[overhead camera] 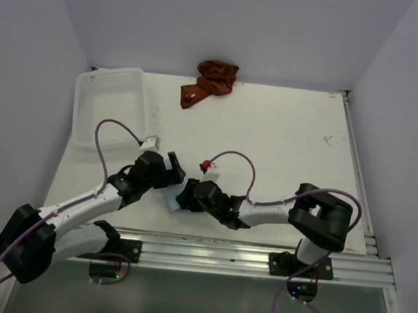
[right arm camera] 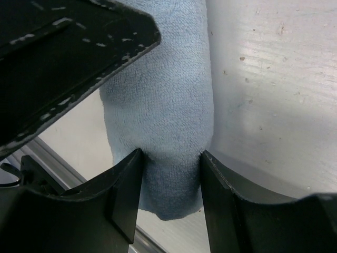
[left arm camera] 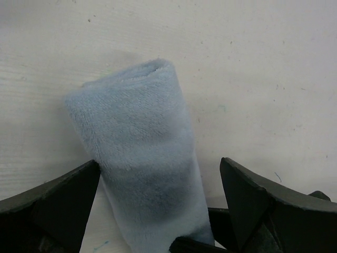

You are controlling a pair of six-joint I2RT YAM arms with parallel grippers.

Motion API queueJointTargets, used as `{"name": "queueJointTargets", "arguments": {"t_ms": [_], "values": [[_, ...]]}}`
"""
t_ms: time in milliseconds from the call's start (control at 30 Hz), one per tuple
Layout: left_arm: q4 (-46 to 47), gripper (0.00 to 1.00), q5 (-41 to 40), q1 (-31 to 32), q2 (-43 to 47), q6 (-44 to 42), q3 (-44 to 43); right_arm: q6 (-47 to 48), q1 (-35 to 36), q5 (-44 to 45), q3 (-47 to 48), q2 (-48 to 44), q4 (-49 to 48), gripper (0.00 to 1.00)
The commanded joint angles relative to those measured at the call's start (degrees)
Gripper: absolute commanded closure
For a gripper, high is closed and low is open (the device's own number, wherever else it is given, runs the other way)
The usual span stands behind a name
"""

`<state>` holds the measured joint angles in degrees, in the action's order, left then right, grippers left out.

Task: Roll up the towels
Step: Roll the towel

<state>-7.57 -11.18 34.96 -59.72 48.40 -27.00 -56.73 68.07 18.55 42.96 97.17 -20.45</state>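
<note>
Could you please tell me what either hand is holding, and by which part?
The right hand grips the rolled light-blue terry towel near one end; the left hand is open around it.

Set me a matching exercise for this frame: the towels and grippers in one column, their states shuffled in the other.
1. blue towel
2. rust towel
3. left gripper
4. right gripper

A. crumpled at the far edge
B. open
C. rolled up, between both grippers
D. clamped on the roll

Pairs: 1-C, 2-A, 3-B, 4-D
</note>
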Motion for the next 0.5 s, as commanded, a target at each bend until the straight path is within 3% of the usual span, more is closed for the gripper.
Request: {"name": "queueJointTargets", "arguments": {"t_ms": [0, 467], "values": [[3.3, 0.0, -1.9, 0.2, -3.7, -0.3, -2.8, -1.2, 0.0, 1.2, -1.2, -0.2, -2.6, 0.51], [4.8, 0.0, -3.0, 0.1, -12.6, -2.0, -5.2, -0.9, 0.0, -0.4, -1.9, 0.7, -5.0, 0.5]]}}
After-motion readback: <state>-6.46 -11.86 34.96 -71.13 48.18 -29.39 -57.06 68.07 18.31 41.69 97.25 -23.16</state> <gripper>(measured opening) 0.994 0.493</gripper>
